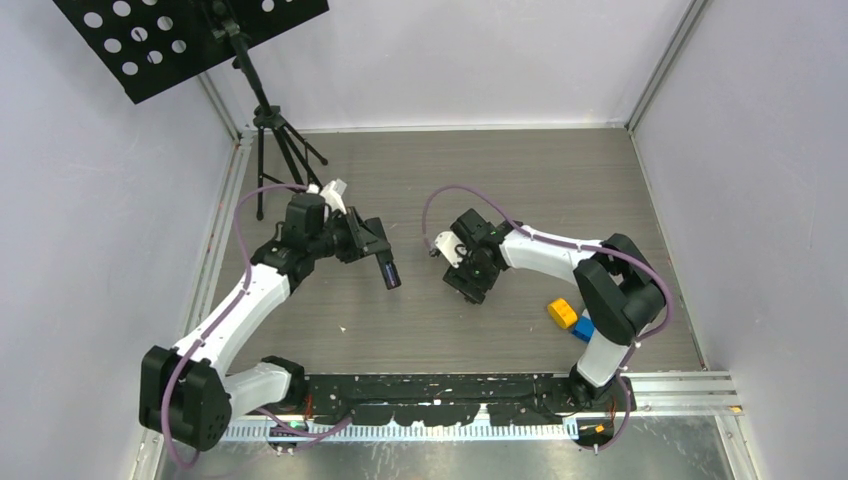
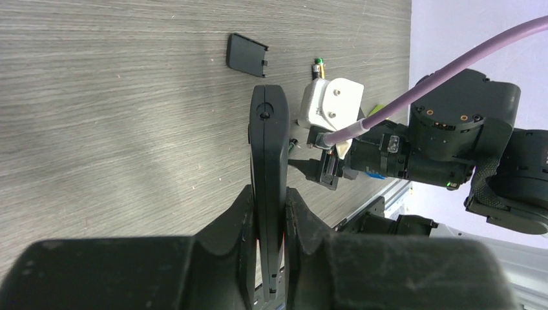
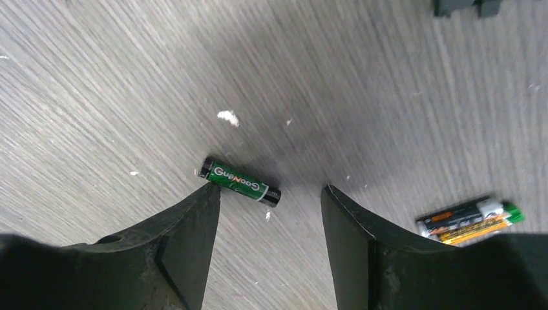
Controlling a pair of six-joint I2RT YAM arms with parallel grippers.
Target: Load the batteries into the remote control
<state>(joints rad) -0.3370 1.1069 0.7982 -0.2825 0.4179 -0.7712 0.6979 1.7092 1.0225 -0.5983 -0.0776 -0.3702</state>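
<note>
Left hand (image 2: 268,201) is pressed tight on the remote control (image 2: 268,148). The black body stands on edge between the fingers (image 2: 236,216) and sticks out well past their tips, over the tabletop (image 2: 116,116). Beyond the remote's far end, the battery cover (image 2: 247,55) lies flat on the wood, on its own.

Over to the right hand (image 3: 270,194): it's spread wide with nothing pinched, tips down close to the wood. The green battery (image 3: 239,181) lies on its side right in the gap, one end up against a fingertip (image 3: 210,194) — touching or just shy, hard to call. Outside the other finger and near it, the gold-and-black batteries (image 3: 468,219) lie side by side, partly cut off by that finger.

From above, the two hands sit apart, and the remote's free end points toward the edge where the arms are mounted. Back behind the right hand, beside its own arm, a yellow block (image 1: 562,312) and a blue block (image 1: 582,327) sit right against each other.
</note>
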